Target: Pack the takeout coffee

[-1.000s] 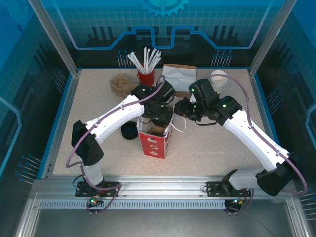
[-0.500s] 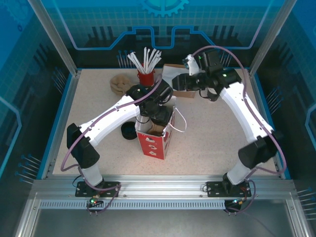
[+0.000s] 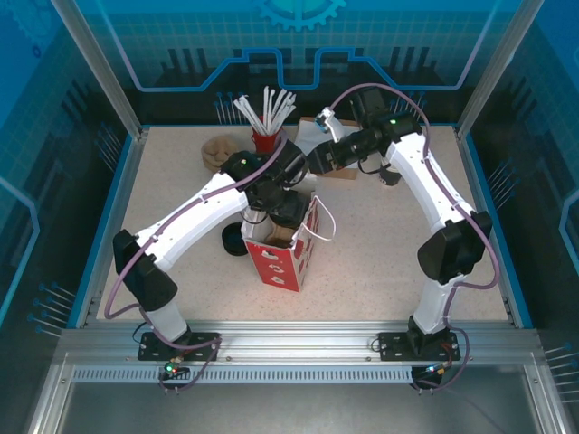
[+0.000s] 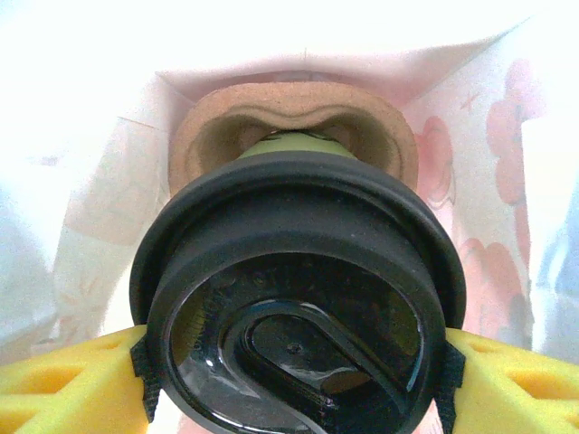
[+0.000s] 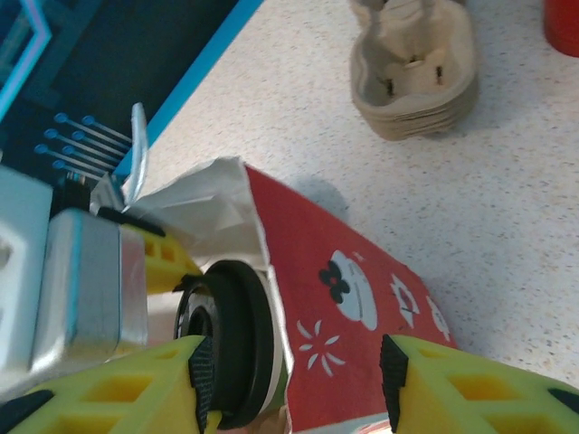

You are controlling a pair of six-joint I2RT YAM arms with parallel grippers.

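The left hand [image 4: 296,384] grips the takeout coffee [image 4: 298,226] by its black lid, with one yellow finger on each side. The cup is in the mouth of the red paper bag [image 3: 282,262], above a brown cardboard carrier [image 4: 289,108] inside it. The right hand [image 5: 297,375] is open and empty, over the bench [image 3: 389,262] near the bag.
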